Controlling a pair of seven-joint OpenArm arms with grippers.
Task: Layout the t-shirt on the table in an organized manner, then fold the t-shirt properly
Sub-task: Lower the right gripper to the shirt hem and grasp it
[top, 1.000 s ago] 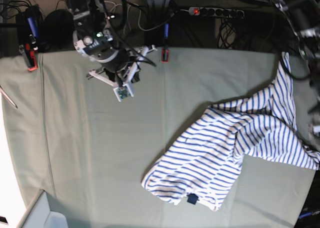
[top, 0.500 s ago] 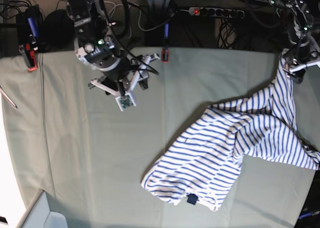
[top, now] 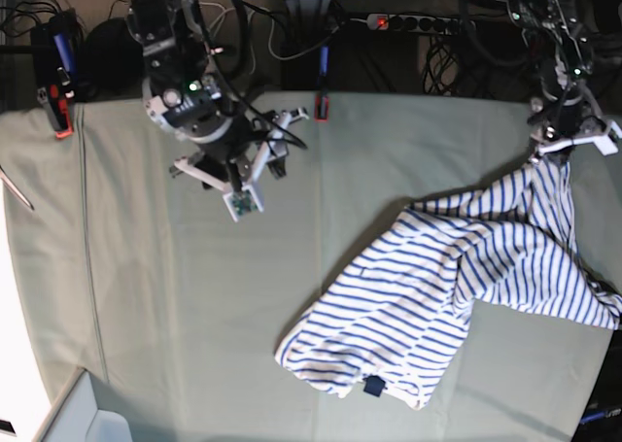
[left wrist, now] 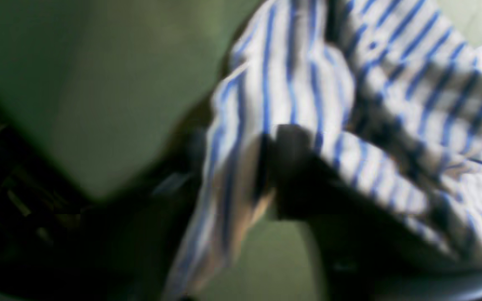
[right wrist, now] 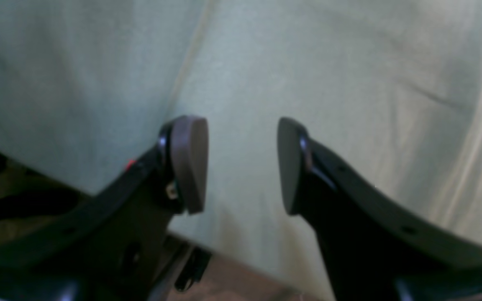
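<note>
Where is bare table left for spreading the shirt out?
The table is bare across its middle and base-view left, between the right gripper and the t-shirt. The base-view right is crowded: the shirt lies bunched there, its top corner at the left gripper.

Base overhead; wrist views close above table (top: 194, 296).

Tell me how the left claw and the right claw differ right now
The left claw is at the far right corner of the table, closing around a fold of the t-shirt; the right claw holds nothing. The left claw's pads are closing on striped fabric, whereas the right claw's pads stand apart with bare table cloth showing between them. The left claw is at the shirt's edge; the right claw hangs away from the shirt. Both are over the table.
</note>
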